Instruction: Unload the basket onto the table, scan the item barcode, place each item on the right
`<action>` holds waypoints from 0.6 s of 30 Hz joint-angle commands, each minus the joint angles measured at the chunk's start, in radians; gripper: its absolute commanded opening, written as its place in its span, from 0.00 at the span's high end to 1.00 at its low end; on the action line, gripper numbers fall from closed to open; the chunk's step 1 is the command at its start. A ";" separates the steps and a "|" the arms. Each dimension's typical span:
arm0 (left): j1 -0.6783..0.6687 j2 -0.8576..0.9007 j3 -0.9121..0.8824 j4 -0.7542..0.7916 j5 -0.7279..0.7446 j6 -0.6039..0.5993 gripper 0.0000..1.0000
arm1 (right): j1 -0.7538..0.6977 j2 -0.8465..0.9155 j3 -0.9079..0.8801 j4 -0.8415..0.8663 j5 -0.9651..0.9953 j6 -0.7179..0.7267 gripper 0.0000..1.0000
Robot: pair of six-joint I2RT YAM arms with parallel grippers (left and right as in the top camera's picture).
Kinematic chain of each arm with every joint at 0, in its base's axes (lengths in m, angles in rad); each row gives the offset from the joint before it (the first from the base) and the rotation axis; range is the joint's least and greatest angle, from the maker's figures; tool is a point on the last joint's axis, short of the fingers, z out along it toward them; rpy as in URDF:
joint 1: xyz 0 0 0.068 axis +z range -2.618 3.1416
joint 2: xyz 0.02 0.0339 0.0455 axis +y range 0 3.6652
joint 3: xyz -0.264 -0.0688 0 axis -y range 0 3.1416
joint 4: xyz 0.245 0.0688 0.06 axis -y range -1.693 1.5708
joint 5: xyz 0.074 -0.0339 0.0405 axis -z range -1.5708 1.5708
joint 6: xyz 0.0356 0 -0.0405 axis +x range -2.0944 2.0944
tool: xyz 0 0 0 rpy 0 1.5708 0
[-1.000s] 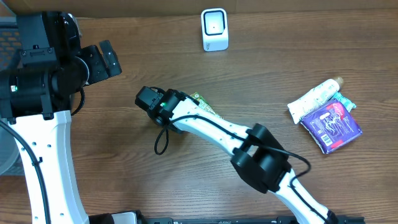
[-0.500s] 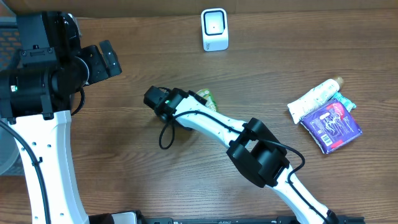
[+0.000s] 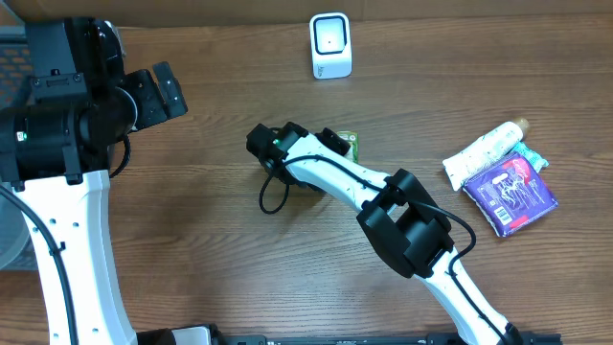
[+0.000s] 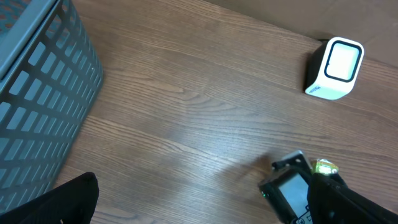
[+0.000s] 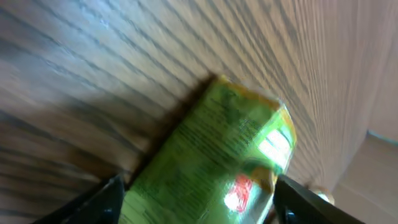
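1. Wood-grain tabletop runs right across the workspace, and a white barcode scanner (image 3: 330, 45) stands near its far edge. I place everything else from that scanner.
2. The right gripper (image 5: 199, 186) sits on the robot's side of the scanner, almost straight in front of it. Its jaws are spread wide around a green packet (image 5: 217, 140), which looks pinched by its two long edges. The shadow underneath suggests the packet is raised off the wood.
3. The left gripper (image 3: 172, 89) hangs well off to the scanner's left, fully open and holding nothing.
4. The packet's long axis runs straight out from the fingers. Its free end points a little to the right of the scanner rather than at its window.
5. To do this step well, I'd carry the packet closer, roll the wrist until the barcode face is square to the window, then hold steady. I cannot make out which face carries the barcode.
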 commanded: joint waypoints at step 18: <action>0.002 -0.006 0.007 0.003 -0.006 -0.010 0.00 | -0.050 0.019 -0.013 -0.019 -0.179 0.436 0.77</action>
